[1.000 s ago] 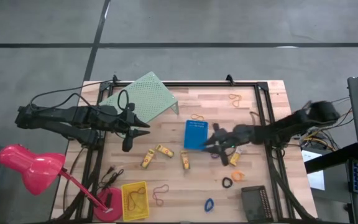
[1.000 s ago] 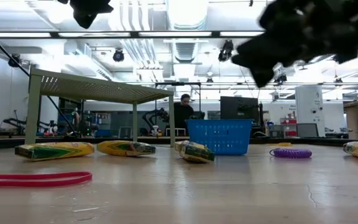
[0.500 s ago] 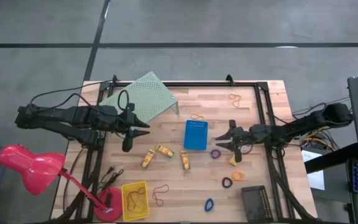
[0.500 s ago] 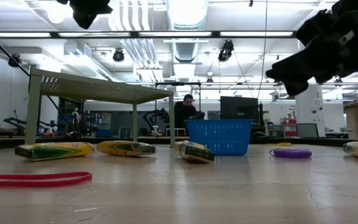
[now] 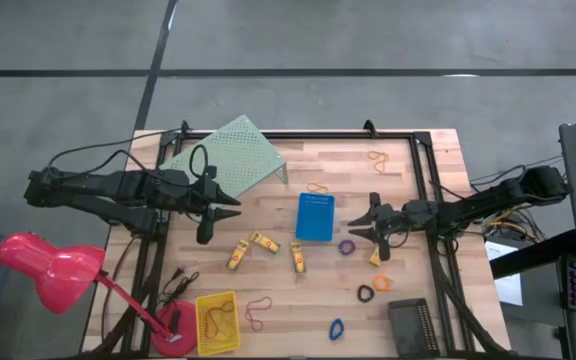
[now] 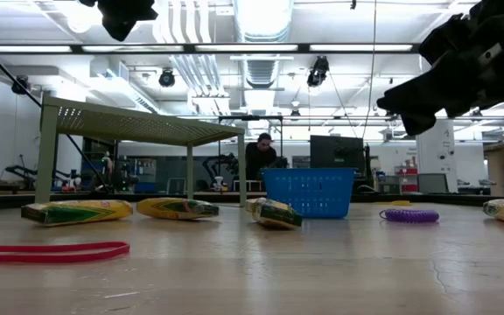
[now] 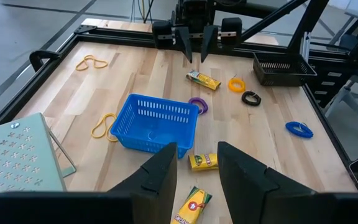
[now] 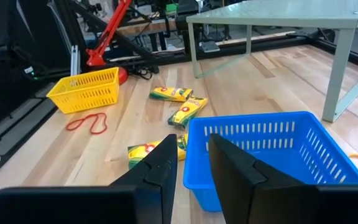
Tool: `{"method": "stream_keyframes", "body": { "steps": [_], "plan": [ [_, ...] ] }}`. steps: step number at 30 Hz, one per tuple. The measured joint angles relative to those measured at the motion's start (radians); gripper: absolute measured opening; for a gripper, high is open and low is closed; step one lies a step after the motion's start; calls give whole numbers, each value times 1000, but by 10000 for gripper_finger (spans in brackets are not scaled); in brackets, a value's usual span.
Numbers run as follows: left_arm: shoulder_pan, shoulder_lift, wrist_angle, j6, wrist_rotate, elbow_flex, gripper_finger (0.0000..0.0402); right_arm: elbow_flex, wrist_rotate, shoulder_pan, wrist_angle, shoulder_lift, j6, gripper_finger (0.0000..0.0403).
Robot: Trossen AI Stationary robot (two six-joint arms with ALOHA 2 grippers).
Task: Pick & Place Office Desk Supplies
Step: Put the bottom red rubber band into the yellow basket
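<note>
The purple ring (image 5: 347, 246) lies on the table just right of the blue bin (image 5: 315, 216). The right gripper (image 5: 360, 228) has pulled back from over them and hangs above the ring, fingers parted, empty. Nothing picked yet. The left gripper (image 5: 218, 208) waits near the riser (image 5: 230, 155), slightly open.

A robotics lab or research workshop is indicated. A butcher-block worktop (image 5: 298, 280) framed in black metal rails is set on a bare grey concrete floor (image 5: 298, 40). In the low view, an open industrial ceiling with ducts and strip lights (image 6: 261, 17) is seen, with monitors (image 6: 335, 150), further equipment and a seated person (image 6: 259, 157) beyond. A pink desk lamp (image 5: 43, 262) stands at one corner.
</note>
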Motion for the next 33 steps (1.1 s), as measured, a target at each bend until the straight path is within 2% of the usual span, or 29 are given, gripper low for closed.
{"method": "stream_keyframes", "body": {
  "steps": [17, 20, 23, 27, 33],
  "plan": [
    [0, 0, 1, 3, 0, 0, 119, 0, -2, 0, 0, 0, 0, 76],
    [0, 0, 3, -34, 0, 0, 119, 0, -2, 0, 0, 0, 0, 80],
    [0, 0, 21, -151, 43, 0, 119, 0, -2, 0, 0, 0, 0, 85],
    [-19, 11, 52, -150, 91, 4, 119, 0, -2, 0, 0, 0, 0, 89],
    [-76, 83, 74, -174, 94, 5, 119, 0, -2, 0, 0, 0, -1, 82]
  ]
}}
